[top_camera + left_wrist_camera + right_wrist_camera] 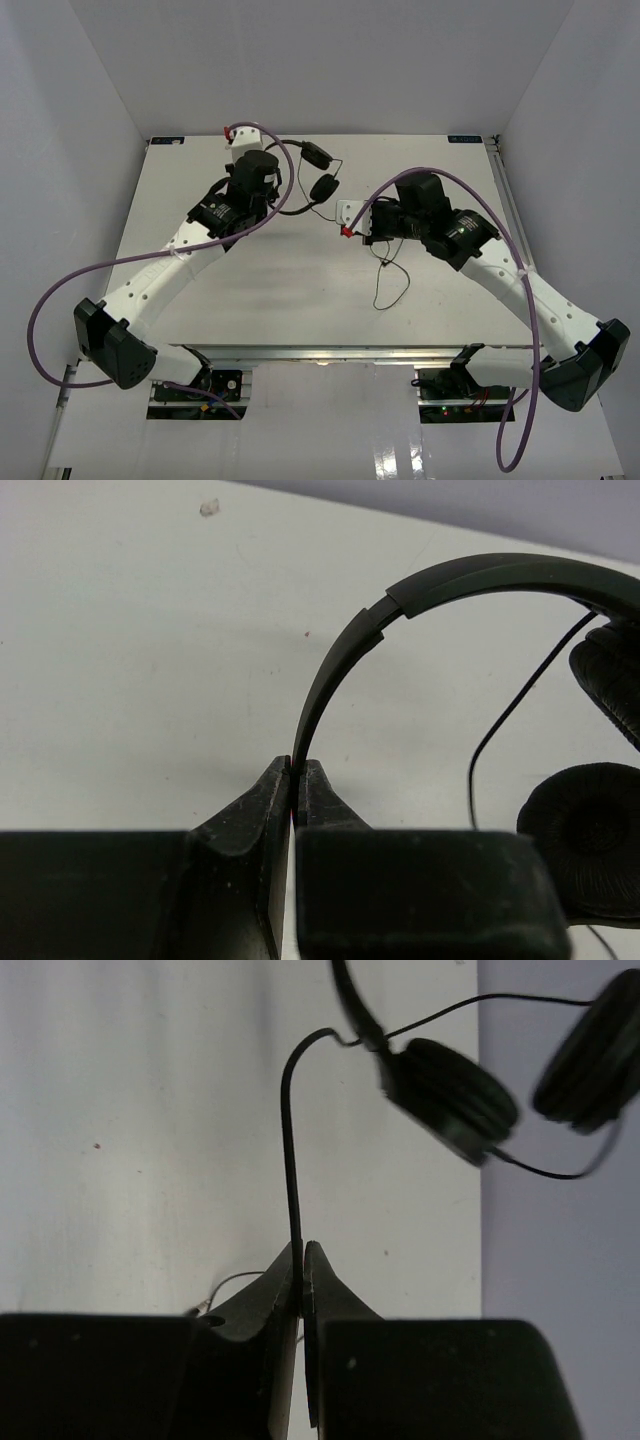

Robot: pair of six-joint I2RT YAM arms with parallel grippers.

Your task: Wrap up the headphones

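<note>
The black headphones point(312, 172) are at the table's far middle, ear cups point(324, 187) side by side. My left gripper point(278, 200) is shut on the thin headband point(450, 580), which rises from between its tips point(296, 767); both ear cups point(590, 840) show at the right of the left wrist view. My right gripper point(338, 222) is shut on the thin black cord point(290, 1140), which runs up from its tips point(301, 1252) to an ear cup point(450, 1095). The cord's loose end point(385, 285) trails on the table below the right gripper.
The white table point(300, 290) is walled by white panels at the back and both sides. Thick purple cables point(60, 290) loop along both arms. The far table edge point(480, 1160) lies close behind the headphones.
</note>
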